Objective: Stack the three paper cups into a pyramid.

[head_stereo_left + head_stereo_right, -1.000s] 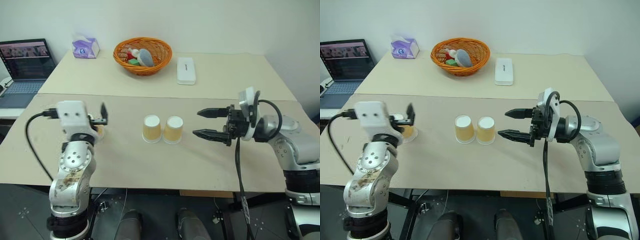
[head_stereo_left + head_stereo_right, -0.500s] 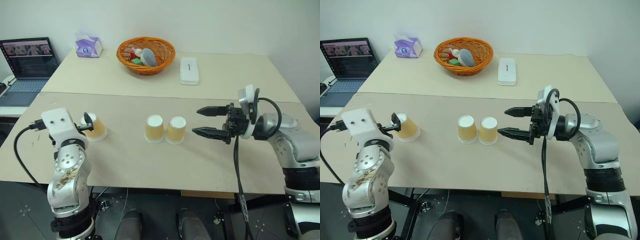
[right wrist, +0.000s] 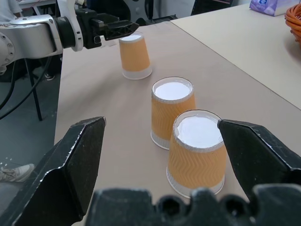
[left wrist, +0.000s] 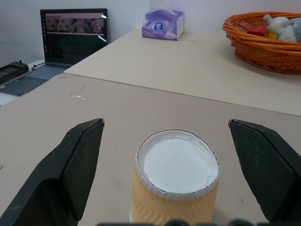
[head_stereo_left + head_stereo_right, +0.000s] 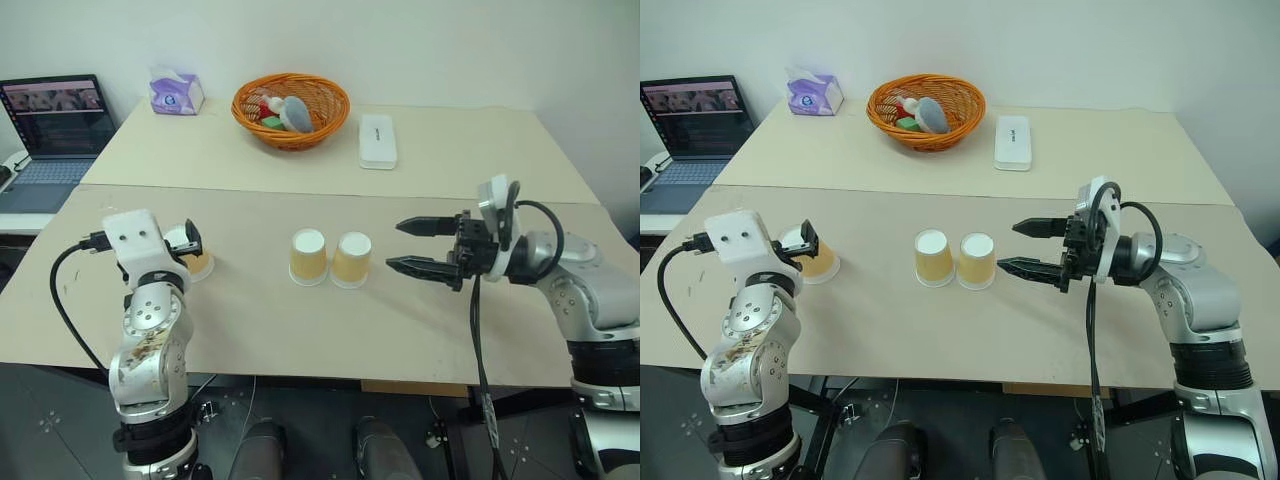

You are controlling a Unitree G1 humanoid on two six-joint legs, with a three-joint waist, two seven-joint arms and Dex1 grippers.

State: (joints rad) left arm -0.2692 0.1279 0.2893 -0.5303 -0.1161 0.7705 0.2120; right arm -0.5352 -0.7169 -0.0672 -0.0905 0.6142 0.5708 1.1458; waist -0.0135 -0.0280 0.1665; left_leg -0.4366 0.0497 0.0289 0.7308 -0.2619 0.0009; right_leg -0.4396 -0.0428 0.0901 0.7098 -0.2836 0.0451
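The fingers (image 4: pixel 77 162) of the left gripper (image 4: pixel 176 165) are spread to their widest, one on each side of the third cup (image 4: pixel 176 186), and nothing is gripped yet — a clear gap is seen between each pad and the cup's tan wall in the left wrist view. The cup is stood upside down, white base up, on the near table (image 5: pixel 300 330), well apart from the other two. On the other side, the right gripper (image 5: pixel 432 247) is likewise held fully open and empty, pointed level at the pair of cups (image 5: pixel 329 258), which are set base up, side by side and touching or very nearly so, at the middle of the table.

The base row of the pyramid is judged to be laid already; the step in hand is taken to be the pick of the top cup. For that, the left fingers would have to be closed gently on the wall, since thin paper is easily crushed, and the cup then lifted and carried over the seam between the two.

The gap on each side of the lone cup is given by the left wrist view, whereas from the head views the gripper (image 5: pixel 800 240) partly covers the cup. All three cups in one line are shown by the right wrist view, with the left gripper (image 3: pixel 110 27) at the far one (image 3: pixel 135 59) — while the basket (image 5: pixel 290 108), white case (image 5: pixel 377 141) and tissue box (image 5: pixel 176 91) on the far table and the laptop left of the tables are laid out whole in the head views
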